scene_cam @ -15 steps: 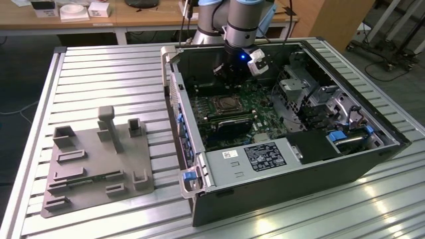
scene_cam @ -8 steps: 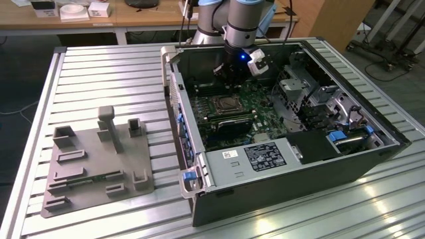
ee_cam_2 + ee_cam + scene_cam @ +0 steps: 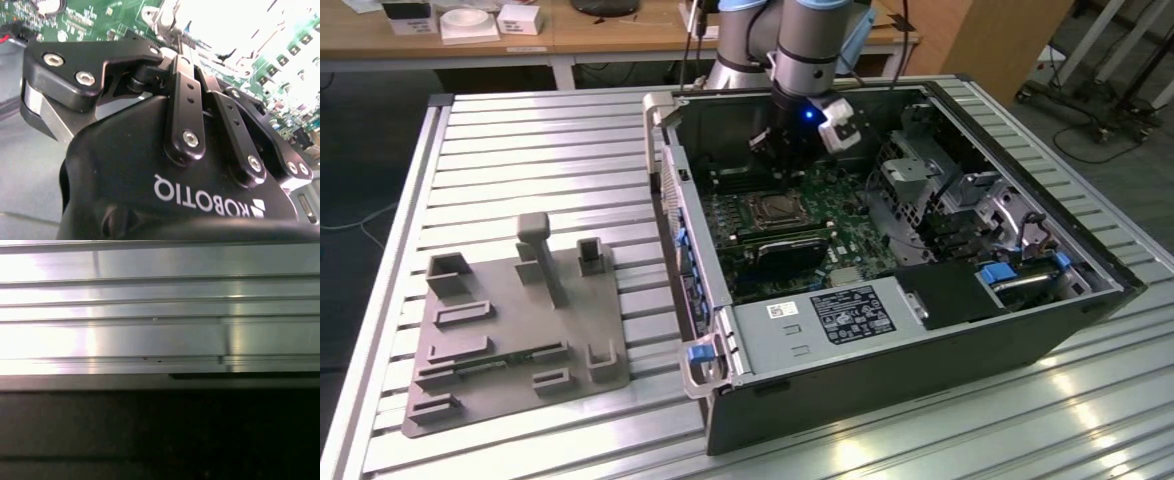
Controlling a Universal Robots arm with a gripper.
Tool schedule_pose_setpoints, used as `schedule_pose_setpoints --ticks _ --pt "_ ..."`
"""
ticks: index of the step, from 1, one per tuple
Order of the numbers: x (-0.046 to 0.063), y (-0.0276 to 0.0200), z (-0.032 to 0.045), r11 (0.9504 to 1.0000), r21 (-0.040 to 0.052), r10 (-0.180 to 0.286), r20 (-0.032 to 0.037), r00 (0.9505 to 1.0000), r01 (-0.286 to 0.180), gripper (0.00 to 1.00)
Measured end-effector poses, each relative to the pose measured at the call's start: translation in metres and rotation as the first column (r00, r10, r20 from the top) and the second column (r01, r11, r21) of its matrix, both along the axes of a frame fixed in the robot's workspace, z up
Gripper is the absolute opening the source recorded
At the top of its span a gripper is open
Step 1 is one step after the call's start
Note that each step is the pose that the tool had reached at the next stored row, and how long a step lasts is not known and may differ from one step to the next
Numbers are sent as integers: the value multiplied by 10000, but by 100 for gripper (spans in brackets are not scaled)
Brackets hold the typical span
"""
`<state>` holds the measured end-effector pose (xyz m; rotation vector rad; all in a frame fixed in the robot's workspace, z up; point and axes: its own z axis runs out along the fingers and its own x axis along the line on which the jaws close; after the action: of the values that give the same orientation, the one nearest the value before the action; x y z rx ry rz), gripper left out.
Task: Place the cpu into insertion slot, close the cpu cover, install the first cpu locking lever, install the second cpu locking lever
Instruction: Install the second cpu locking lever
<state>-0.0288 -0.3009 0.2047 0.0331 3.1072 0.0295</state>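
An open computer case [image 3: 881,270] lies on its side on a ribbed metal table [image 3: 520,150], and the arm [image 3: 807,40] reaches down into it from the far edge. The gripper [image 3: 781,150] hangs inside the case over the green motherboard [image 3: 841,200], just above and behind the insertion slot [image 3: 774,211] — a square socket with a silver rim and a darker centre. From here the slot looks covered by its metal frame, though whether the cpu sits inside it is something I cannot tell.

In the second wrist view the gripper [image 3: 176,37] shows from close behind: black linkages run forward and the two fingers [image 3: 150,52] come together at their tips, pressed close over the green board [image 3: 100,15]. Something pale and metallic sits just beyond the tips (too washed out by glare to name), so whether they pinch anything I cannot say.

On the table, toward the exterior view's left and well apart from the case, rests a grey fixture plate [image 3: 520,335] with upright posts and small pockets. A wooden desk [image 3: 614,35] stands behind the table. The first wrist view looks across the table's ribbed slats [image 3: 160,315] above a dark edge [image 3: 160,430].
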Motion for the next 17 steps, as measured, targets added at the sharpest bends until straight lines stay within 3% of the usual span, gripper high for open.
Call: schedule_pose_setpoints --ticks 8,13,17 --pt "4 -103 16 10000 -1 -1 -1 10000 1 10" --pt "96 -118 16 10000 -1 -1 -24 10000 1 10" --pt "110 -142 16 10000 0 -1 -27 10000 1 10"
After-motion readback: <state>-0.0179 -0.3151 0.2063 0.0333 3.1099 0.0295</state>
